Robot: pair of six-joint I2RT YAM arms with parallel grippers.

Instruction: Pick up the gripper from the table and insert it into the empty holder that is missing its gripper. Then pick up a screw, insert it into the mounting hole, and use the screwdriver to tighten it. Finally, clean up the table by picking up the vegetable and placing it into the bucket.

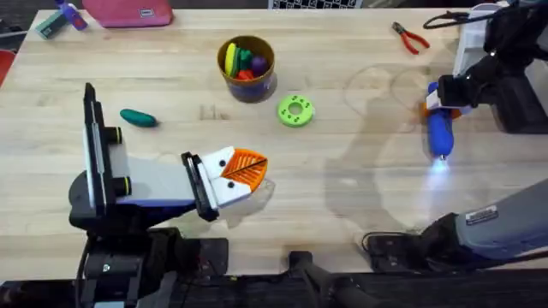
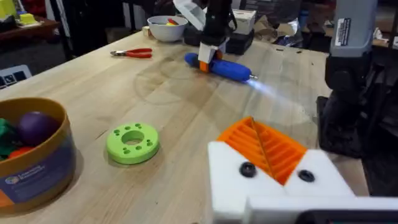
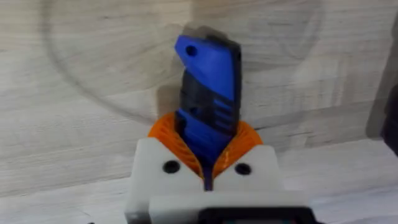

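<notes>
gripping the screwdriver (image 3: pixel 208 93) between its orange pads, your right gripper (image 1: pixel 443 107) holds the blue body low over the table (image 1: pixel 342 214), lit bit tip pointing away from the jaws. your left gripper (image 1: pixel 244 175) sits closed, pads together, with the vegetable (image 1: pixel 138 118) lying well behind its jaws.

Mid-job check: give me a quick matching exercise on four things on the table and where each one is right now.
Things:
1. screwdriver
2. vegetable
3. green disc
4. red-handled pliers

Places:
A. far right part of the table, clear of both arms
B. lying alone on the wood, left of the bucket
C. between the right gripper's fingers
D. just right of the bucket

Pairs: 1-C, 2-B, 3-D, 4-A
</notes>
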